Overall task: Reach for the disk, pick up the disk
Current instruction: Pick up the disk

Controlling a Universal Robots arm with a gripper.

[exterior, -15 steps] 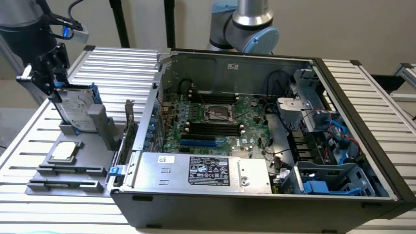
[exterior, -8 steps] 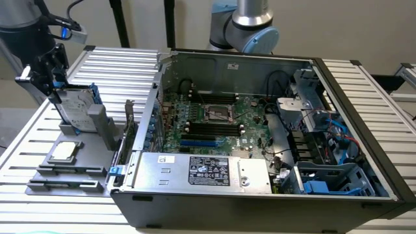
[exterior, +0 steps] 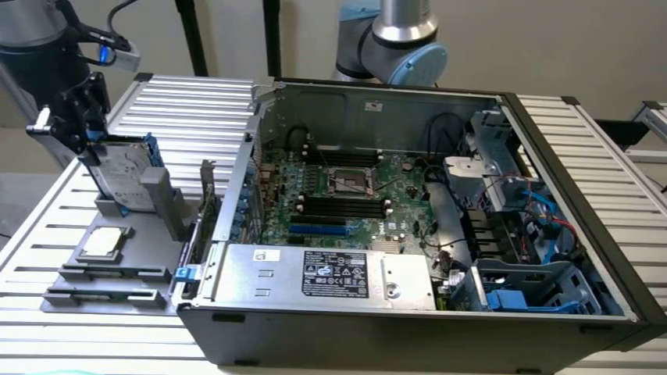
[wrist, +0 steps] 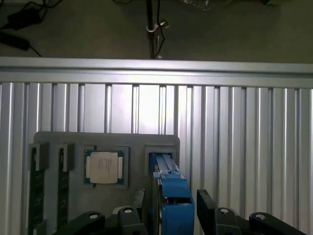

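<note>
The disk (exterior: pixel 123 173) stands on edge in a slot of the grey holder (exterior: pixel 115 262) at the exterior view's left, a silver drive with a white label in a blue caddy. My gripper (exterior: pixel 90 139) hangs at the disk's upper end, open. In the wrist view the blue caddy edge of the disk (wrist: pixel 168 171) runs between my two black fingers (wrist: pixel 208 203), and my gripper (wrist: pixel 171 200) straddles it with a small gap on each side. Nothing is held.
A square silver chip (exterior: pixel 105 242) (wrist: pixel 103 166) and dark memory sticks (wrist: pixel 36 191) lie in the same holder. The open computer case (exterior: pixel 417 195), with its silver box bearing a black label (exterior: pixel 333 275), fills the slatted aluminium table (exterior: pixel 187 101) beside it. Another arm's base (exterior: pixel 396 39) stands behind.
</note>
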